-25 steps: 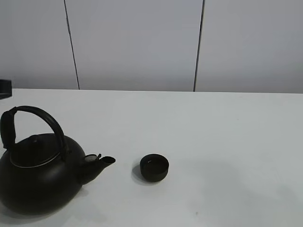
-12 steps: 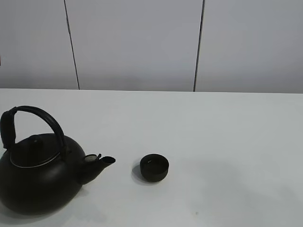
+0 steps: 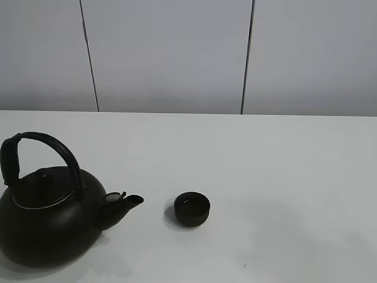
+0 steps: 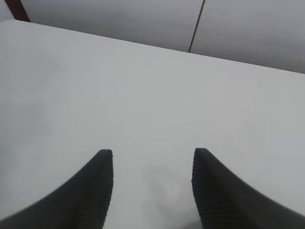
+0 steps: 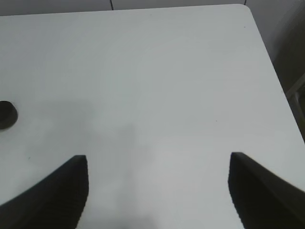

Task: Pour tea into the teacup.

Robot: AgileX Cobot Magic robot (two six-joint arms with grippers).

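Note:
The small black teacup [image 3: 192, 209] stands on the white table [image 3: 265, 165] near the front middle; its edge also shows in the right wrist view as the teacup [image 5: 6, 114]. A big round black kettle [image 3: 50, 215] with an arched handle rests at the front left, spout toward the cup. Neither gripper appears in the exterior view. My left gripper [image 4: 151, 157] is open over bare table. My right gripper [image 5: 158, 160] is open wide above the table, well away from the cup.
Grey wall panels [image 3: 171, 56] rise behind the table's far edge. The table's rounded corner [image 5: 245, 7] and side edge show in the right wrist view.
A dark object at the left edge of the exterior view a second ago has gone out of sight. Kettle and teacup have not moved.

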